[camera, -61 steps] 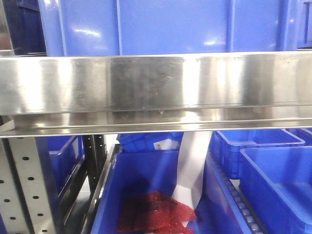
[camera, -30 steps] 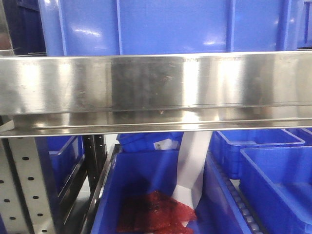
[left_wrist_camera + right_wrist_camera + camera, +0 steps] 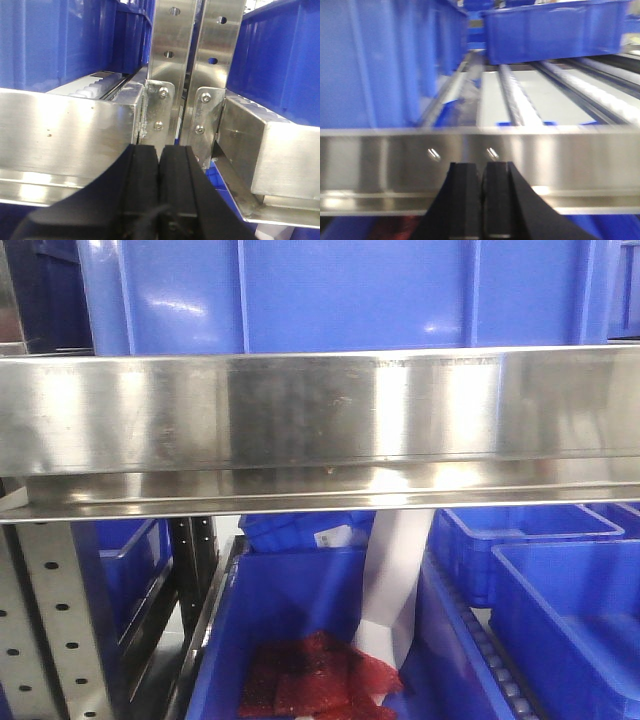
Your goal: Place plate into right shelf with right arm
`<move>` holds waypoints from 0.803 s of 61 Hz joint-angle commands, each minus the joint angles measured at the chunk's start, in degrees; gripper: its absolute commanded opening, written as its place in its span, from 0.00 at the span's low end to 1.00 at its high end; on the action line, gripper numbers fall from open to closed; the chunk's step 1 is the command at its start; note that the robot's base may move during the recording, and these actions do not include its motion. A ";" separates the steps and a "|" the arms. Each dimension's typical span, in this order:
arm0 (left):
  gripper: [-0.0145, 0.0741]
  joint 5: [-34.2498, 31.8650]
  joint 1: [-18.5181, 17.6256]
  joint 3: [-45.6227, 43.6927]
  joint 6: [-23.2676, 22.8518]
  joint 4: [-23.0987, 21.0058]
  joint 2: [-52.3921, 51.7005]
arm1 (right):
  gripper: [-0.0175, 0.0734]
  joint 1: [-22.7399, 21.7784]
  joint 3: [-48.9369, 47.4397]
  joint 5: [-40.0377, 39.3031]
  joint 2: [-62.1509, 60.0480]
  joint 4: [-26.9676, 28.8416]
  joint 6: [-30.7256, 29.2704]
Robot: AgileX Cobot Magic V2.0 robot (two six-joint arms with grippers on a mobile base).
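The plate is out of view in every frame. The right shelf shows as a shiny steel front rail (image 3: 320,425) across the front view, and again as a rail (image 3: 570,165) close ahead in the right wrist view. My right gripper (image 3: 482,165) is shut with nothing between its black fingers, level with that rail. My left gripper (image 3: 159,149) is also shut and empty, facing two perforated steel uprights (image 3: 170,60) where two rails meet.
A large blue bin (image 3: 340,295) sits on the upper level. Below the rail, a blue bin (image 3: 300,640) holds red mesh material (image 3: 320,680) and a white sheet (image 3: 395,580). More blue bins (image 3: 560,620) stand at right. Roller tracks (image 3: 520,105) and a blue bin (image 3: 555,30) lie behind the rail.
The red mesh material in the lower bin has not moved. The shelf and bins have stayed in place.
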 commanded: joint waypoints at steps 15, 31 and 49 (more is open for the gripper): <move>0.11 -5.09 -0.21 0.49 -0.34 0.01 -0.67 | 0.25 -2.34 6.76 -5.86 -8.86 0.45 -1.53; 0.11 -5.09 -0.21 0.49 -0.34 0.01 -0.67 | 0.25 -2.34 6.70 -4.14 -8.86 0.45 -1.53; 0.11 -5.09 -0.21 0.49 -0.34 0.01 -0.67 | 0.25 -2.34 6.70 -4.14 -8.86 0.45 -1.53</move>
